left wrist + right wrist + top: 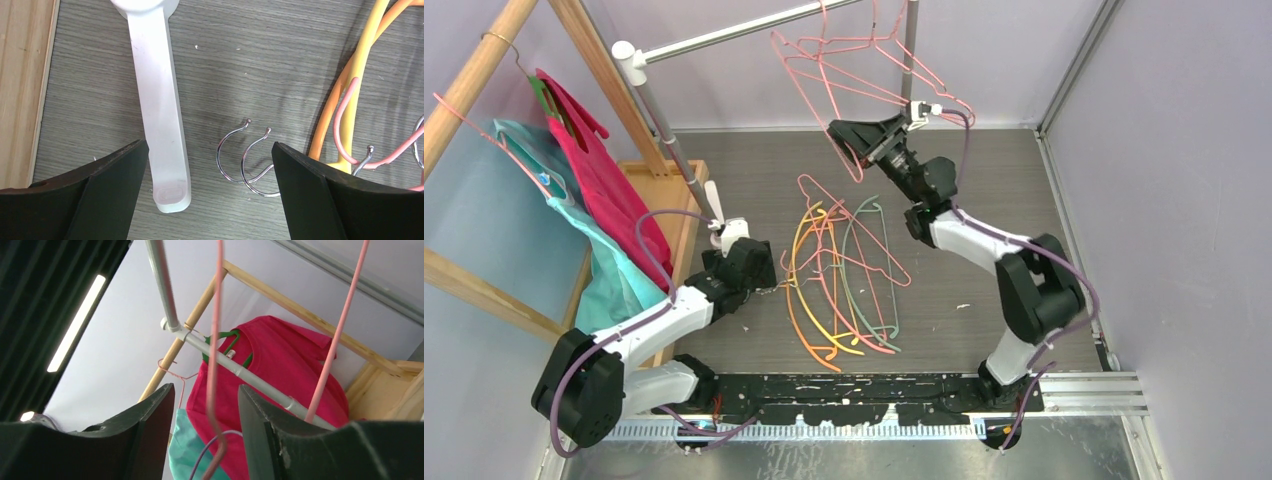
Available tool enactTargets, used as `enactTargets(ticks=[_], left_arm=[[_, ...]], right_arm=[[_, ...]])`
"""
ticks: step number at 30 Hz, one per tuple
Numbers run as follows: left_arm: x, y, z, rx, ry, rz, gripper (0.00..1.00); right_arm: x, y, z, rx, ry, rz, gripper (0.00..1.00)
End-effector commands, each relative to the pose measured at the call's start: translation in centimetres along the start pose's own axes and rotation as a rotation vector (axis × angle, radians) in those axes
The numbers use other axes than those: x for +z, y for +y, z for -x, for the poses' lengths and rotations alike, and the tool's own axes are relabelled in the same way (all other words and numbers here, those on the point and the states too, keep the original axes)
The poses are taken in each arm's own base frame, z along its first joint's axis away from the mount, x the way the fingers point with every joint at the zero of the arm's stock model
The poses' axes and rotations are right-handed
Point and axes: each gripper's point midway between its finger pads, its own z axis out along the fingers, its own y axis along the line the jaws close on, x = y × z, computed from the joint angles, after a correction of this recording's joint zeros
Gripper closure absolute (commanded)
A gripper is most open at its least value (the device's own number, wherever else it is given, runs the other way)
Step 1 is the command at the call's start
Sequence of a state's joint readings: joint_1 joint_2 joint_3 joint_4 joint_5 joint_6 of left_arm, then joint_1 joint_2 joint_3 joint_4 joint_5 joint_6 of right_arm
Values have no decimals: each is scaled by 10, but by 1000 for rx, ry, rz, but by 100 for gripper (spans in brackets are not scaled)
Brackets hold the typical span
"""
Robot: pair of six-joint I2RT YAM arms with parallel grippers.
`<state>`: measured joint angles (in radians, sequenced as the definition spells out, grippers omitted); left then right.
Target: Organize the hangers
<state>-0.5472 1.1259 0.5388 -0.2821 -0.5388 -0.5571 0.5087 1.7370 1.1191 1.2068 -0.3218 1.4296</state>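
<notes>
Left gripper (pixel 209 150) gapes wide over two metal hooks (pixel 235 157), gripping nothing, with the hanger pile (pixel 839 275) at its 3 o'clock. Right gripper (pixel 206 390) has its jaws apart around a pink hanger (pixel 216 340).

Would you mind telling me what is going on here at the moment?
The right gripper is raised to the grey rail, its jaws apart around a wire of one of the pink hangers hanging there. The left gripper, open, sits low over two metal hooks at the pile of hangers on the table.
</notes>
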Motion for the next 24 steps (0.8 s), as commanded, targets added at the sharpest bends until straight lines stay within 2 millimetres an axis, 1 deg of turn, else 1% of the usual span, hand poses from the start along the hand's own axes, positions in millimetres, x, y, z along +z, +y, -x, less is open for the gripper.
enactTargets(ticks=[1,3,5,6,10,14,15,19,22,24], left_arm=[[-2,-3,20,-28,-56,3,2],[-1,-3,19,-26,-52,3,2],[1,-5,18,-24,-46,1,2],[2,-5,17,-23,-43,2,2],[5,-7,16,-16,-33,4,2],[8,-10,16,-14,-27,4,2],[8,-11,17,-13,-27,2,2],[11,-14,19,-12,-24,1,2],[13,-17,18,-11,-20,-1,2],[15,-18,16,-8,-14,-2,2]], right_arm=[[-15,50,4,-244,-21,-8,42],[-29,38,4,-339,-24,-116,38],[-47,20,8,-428,-29,-244,32],[-55,15,11,-486,-33,-290,31],[-90,-9,21,-629,-37,-472,27],[-117,-29,35,-742,-42,-648,26],[-127,-38,37,-764,-35,-711,26],[-166,-54,54,-870,-70,-933,25],[-194,-64,54,-916,-57,-1033,26],[-209,-68,47,-919,-39,-1055,26]])
